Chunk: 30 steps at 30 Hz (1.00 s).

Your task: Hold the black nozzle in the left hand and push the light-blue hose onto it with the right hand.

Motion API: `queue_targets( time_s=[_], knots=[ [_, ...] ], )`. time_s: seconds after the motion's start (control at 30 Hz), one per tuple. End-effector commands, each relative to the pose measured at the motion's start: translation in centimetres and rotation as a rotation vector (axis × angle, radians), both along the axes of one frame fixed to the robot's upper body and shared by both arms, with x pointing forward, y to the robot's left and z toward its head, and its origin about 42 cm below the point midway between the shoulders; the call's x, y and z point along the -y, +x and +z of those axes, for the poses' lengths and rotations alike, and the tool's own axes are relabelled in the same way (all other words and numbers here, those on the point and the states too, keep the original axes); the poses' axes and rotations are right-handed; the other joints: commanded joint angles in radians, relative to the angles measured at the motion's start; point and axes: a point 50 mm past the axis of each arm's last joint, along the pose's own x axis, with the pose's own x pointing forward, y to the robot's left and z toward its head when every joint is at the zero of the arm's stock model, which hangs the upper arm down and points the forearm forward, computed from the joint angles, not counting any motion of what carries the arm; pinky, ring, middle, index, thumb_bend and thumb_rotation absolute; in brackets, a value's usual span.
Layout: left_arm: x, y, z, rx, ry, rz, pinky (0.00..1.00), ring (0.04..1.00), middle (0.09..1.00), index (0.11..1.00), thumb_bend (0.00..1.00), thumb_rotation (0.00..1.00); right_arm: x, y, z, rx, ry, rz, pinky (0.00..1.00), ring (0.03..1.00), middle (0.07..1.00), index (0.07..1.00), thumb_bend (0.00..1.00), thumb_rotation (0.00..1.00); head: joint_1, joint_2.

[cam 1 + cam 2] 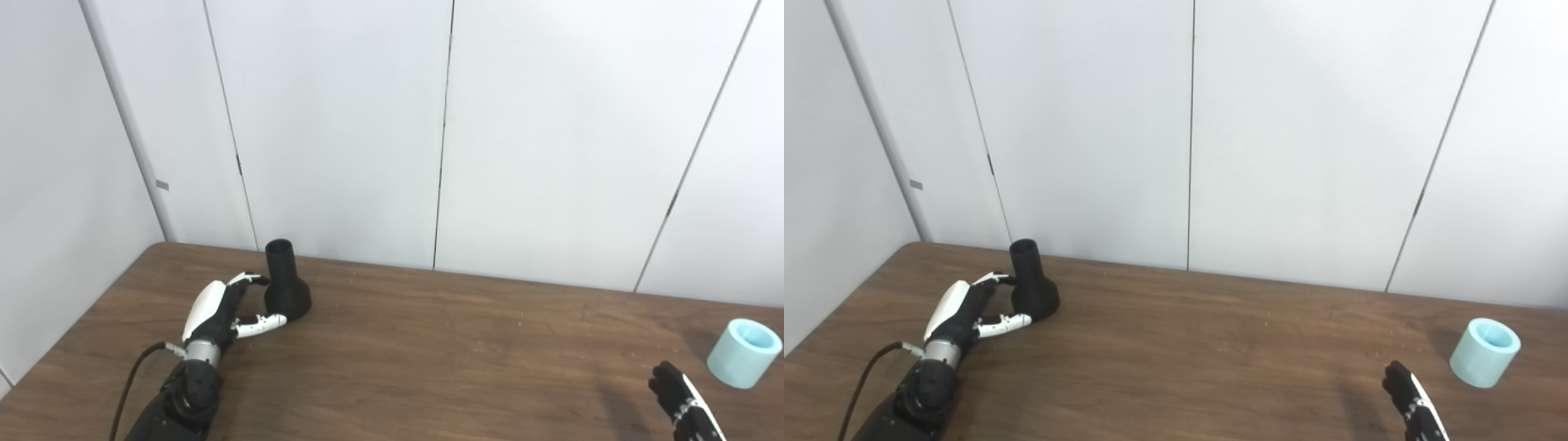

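The black nozzle (285,283) stands upright on its wide base at the back left of the brown table (429,343), narrow neck up. My left hand (228,307) is open right beside it, fingers spread on either side of the base without closing on it. The light-blue hose piece (745,352), a short open cylinder, rests slightly tilted at the far right of the table. Only part of my right hand (683,401) shows at the bottom right, a little left of and nearer than the hose, holding nothing; its fingers look extended.
White wall panels (429,122) rise directly behind the table's back edge, close behind the nozzle. A black cable (131,380) trails from the left wrist. The table's left edge runs diagonally near the left arm.
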Motion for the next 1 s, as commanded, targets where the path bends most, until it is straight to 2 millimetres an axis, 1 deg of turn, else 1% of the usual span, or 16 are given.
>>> queue_targets(
  time_s=[0.0, 0.07, 0.17, 0.27, 0.37, 0.43, 0.63, 0.97],
  knots=[
    [-0.4, 1.5, 2.7, 0.067, 0.036, -0.012, 0.98, 0.923, 0.925, 0.692, 0.75, 0.34, -0.3, -1.2, -2.0, -0.056, 0.032, -0.003, 0.96, 0.930, 0.928, 0.925, 0.68, 0.82, 0.000, 0.001],
    [-0.2, 1.8, 2.8, 0.066, 0.029, -0.016, 1.00, 0.931, 0.927, 0.693, 0.75, 0.33, -0.3, -1.2, -2.0, -0.057, 0.032, -0.003, 0.96, 0.930, 0.926, 0.924, 0.68, 0.82, 0.000, 0.001],
    [0.4, 2.0, 3.0, 0.066, -0.009, -0.039, 0.99, 0.946, 0.931, 0.698, 0.74, 0.32, -0.3, -1.3, -2.0, -0.060, 0.031, -0.003, 0.96, 0.927, 0.925, 0.923, 0.68, 0.82, 0.000, 0.004],
    [0.9, 2.0, 3.1, 0.047, -0.126, -0.130, 1.00, 0.967, 0.961, 0.712, 0.76, 0.36, -0.3, -1.3, -2.0, -0.063, 0.029, -0.004, 0.96, 0.925, 0.923, 0.922, 0.69, 0.82, -0.001, 0.005],
    [1.3, 2.0, 3.2, 0.014, -0.267, -0.255, 1.00, 0.996, 0.997, 0.755, 0.77, 0.38, -0.3, -1.4, -2.0, -0.063, 0.023, -0.007, 0.95, 0.917, 0.918, 0.920, 0.69, 0.82, -0.002, 0.006],
    [1.5, 2.0, 3.2, 0.002, -0.307, -0.301, 1.00, 0.999, 1.000, 0.770, 0.78, 0.39, -0.3, -1.4, -2.0, -0.063, 0.020, -0.008, 0.95, 0.914, 0.914, 0.919, 0.69, 0.82, -0.002, 0.006],
    [2.0, 2.3, 3.1, 0.003, -0.280, -0.323, 1.00, 1.000, 1.000, 0.777, 0.80, 0.41, -0.2, -1.6, -2.0, -0.064, 0.012, -0.009, 0.95, 0.911, 0.911, 0.919, 0.68, 0.82, -0.002, 0.012],
    [2.4, 2.5, 2.8, -0.017, -0.270, -0.347, 1.00, 1.000, 1.000, 0.775, 0.80, 0.39, 0.0, -1.6, -2.0, -0.062, -0.005, -0.008, 0.95, 0.899, 0.904, 0.916, 0.68, 0.87, -0.008, 0.020]
  ],
)
